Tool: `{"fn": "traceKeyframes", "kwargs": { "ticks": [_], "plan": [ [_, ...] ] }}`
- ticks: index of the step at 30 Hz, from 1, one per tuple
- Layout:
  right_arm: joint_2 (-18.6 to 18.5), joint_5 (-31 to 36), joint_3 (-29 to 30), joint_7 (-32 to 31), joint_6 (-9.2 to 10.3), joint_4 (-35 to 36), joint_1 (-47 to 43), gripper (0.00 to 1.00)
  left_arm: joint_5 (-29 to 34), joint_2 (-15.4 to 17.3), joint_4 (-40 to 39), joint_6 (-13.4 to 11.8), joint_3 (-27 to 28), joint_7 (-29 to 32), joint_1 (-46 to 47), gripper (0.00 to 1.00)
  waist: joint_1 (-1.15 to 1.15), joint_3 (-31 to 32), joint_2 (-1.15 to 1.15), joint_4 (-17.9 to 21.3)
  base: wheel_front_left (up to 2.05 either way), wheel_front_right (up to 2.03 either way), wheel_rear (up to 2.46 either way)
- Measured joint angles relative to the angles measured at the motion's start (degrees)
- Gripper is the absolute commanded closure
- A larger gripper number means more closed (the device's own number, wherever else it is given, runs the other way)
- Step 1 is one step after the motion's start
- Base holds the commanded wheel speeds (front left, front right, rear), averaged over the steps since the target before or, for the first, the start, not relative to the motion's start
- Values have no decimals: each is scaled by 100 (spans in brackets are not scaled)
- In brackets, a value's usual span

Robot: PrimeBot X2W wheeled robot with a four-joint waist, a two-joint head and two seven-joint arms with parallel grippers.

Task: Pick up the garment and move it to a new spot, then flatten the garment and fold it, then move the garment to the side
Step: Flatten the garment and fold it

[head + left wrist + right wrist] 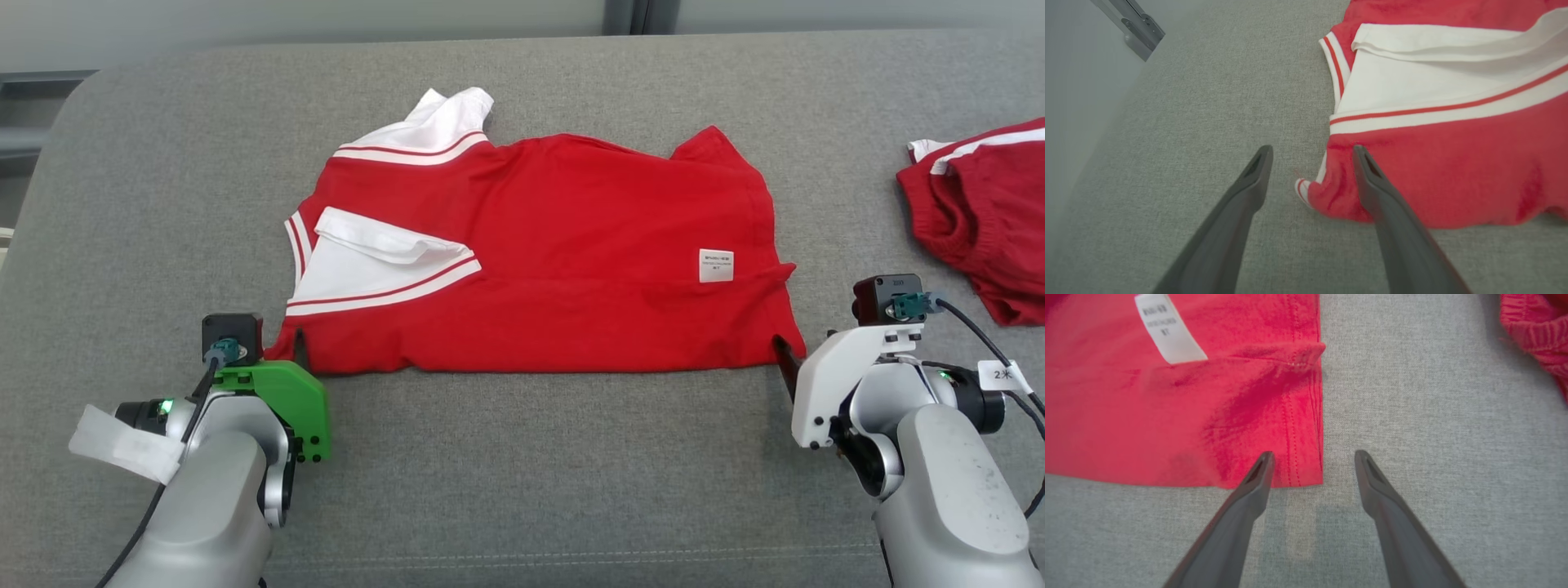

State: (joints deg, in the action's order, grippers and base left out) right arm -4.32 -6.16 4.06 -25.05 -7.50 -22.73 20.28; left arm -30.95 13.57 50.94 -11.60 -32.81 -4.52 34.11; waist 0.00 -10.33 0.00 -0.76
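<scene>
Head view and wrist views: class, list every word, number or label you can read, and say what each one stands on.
"2", then a mark I cannot make out: white tag on the black cable.
White label on the red shirt: printed lines, too blurred to read.
Black camera block on the right arm: faint print, too small to read.

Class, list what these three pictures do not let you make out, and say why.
Print on the label: blurred in the right wrist view, too small in the head view.
Second red garment: cut off by the head view's right edge.
Underside of the shirt: hidden by its own top layer.
</scene>
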Motion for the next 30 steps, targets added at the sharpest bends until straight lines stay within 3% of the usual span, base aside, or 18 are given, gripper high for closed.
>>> {"fn": "traceKeyframes", "kwargs": {
  "ticks": [8, 12, 13, 15, 16, 17, 19, 20, 30],
  "plan": [
    [73, 289, 256, 130, 0, -437, 190, 0, -189, -101, 143, 149, -8, 346, 17, 0, 0, -120, 0, -30, 0, 0, 0],
    [103, 318, 308, 212, 0, -602, 284, 0, -256, -129, 174, 200, -7, 363, 14, 70, 0, -143, 0, -33, 0, 0, 0],
    [112, 298, 323, 223, 0, -657, 310, 0, -261, -130, 182, 202, -10, 345, 13, 98, 0, -147, 0, -33, 0, 0, 0],
    [120, 240, 324, 189, 0, -771, 371, 0, -266, -142, 199, 235, -15, 337, 12, 100, 0, -151, 0, -36, 0, 0, 0],
    [123, 192, 298, 163, 1, -813, 386, 5, -277, -157, 207, 246, -23, 337, 12, 100, 0, -151, 0, -39, 0, 0, 0],
    [126, 110, 299, 149, 1, -842, 398, 39, -281, -170, 215, 252, -27, 335, 12, 100, 0, -149, 0, -42, 0, 0, 0],
    [123, -69, 296, 92, 1, -904, 417, 95, -319, -175, 235, 278, -27, 314, 12, 100, 0, -140, 0, -43, 0, 0, 0],
    [123, -110, 271, 86, 1, -921, 423, 100, -330, -175, 248, 285, -26, 291, 12, 100, 0, -132, 0, -42, 0, 0, 0],
    [157, -287, 204, 45, -4, -961, 374, 100, -430, -175, 360, 352, -8, 126, -41, 100, 0, 4, 0, 4, 0, 0, 0]
  ]
}}
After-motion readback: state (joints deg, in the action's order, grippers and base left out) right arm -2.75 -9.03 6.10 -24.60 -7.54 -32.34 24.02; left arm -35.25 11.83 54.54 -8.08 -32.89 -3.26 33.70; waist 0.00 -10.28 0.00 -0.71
